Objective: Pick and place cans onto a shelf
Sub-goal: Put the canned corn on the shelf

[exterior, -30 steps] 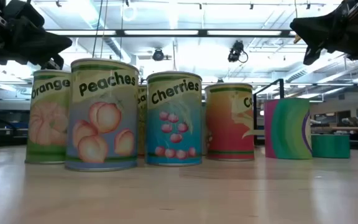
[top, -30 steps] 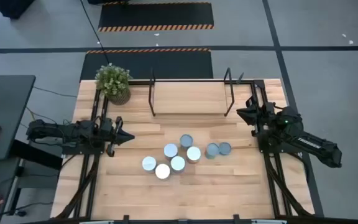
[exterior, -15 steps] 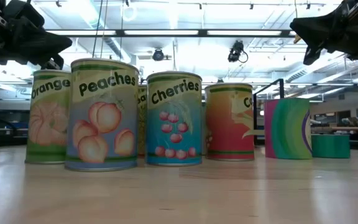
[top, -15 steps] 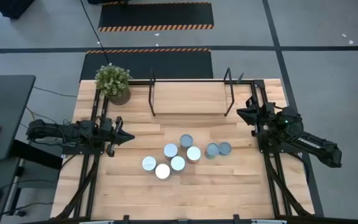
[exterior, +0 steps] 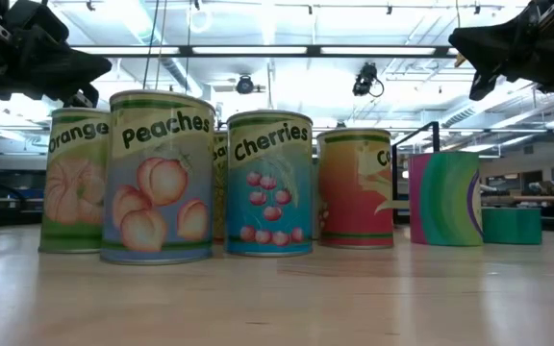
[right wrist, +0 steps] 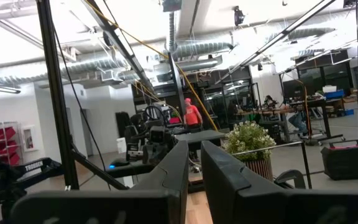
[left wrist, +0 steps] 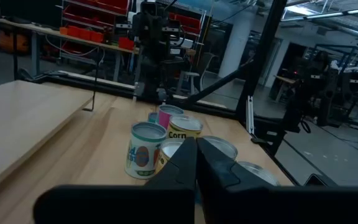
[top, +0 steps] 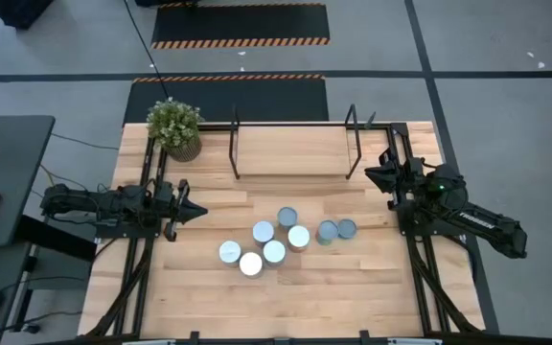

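At the table's left edge the left gripper point(top: 199, 211) is hanging above the wood with its fingers pressed together on nothing, tips pointing toward the middle. Across the table the right gripper point(top: 372, 173) is sitting by the right edge, fingers slightly apart and empty, beside the shelf's right end frame. Nothing is differing from the pictures of a second ago: both arms are staying put and every can is standing where it stood.

Bare wood is lying open between the left gripper's tips and the nearest can, and more bare wood is stretching from the cluster toward the near edge of the table. The shelf point(top: 295, 149) is standing along the far side, its board carrying nothing, with clear tabletop between it and the cans. A potted plant point(top: 174, 127) is sitting at the far left corner, just beside the shelf's left end frame.

The cans point(top: 274, 240) are standing upright in a loose group of eight near the table's middle, well apart from both grippers and lying between them. Six are bunching close together, two of them nearest the left gripper; two more are standing side by side on the right of the group, nearer the right gripper. In the low view the labels are reading Orange point(exterior: 75, 183), Peaches point(exterior: 159, 178) and Cherries point(exterior: 269, 183).
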### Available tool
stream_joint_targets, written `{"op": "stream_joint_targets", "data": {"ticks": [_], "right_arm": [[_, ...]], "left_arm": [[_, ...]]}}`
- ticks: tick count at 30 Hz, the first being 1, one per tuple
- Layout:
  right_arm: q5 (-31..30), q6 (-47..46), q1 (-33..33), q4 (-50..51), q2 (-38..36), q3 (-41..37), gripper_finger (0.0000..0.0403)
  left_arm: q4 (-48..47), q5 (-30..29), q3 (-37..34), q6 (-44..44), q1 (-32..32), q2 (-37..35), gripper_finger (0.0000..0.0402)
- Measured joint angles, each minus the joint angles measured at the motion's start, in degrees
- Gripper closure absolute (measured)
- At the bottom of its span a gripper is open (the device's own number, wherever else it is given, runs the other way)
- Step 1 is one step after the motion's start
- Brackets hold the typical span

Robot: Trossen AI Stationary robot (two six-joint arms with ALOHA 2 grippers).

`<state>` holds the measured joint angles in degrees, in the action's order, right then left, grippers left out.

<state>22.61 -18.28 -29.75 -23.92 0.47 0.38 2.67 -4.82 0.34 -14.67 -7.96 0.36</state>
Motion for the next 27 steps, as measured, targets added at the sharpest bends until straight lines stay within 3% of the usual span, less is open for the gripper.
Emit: {"op": "stream_joint_targets", "data": {"ticks": [7,13,18,27], "right_arm": [[0.0,0.0,0.0,0.0,-0.01,0.01,0.0353],[-0.17,0.0,0.02,0.0,0.0,0.02,0.0353],[-3.44,0.0,0.0,-2.73,-0.02,0.01,0.0353],[-3.54,-1.99,0.0,-12.25,-0.02,0.0,0.0353]], "left_arm": [[12.4,-3.48,0.0,-3.05,0.04,-0.09,0.0392],[20.99,-0.49,0.02,7.58,0.02,0.0,0.0392],[22.14,-3.28,0.02,8.26,0.02,-0.02,0.0392],[21.91,-3.72,0.02,7.54,0.02,0.0,0.0392]]}}
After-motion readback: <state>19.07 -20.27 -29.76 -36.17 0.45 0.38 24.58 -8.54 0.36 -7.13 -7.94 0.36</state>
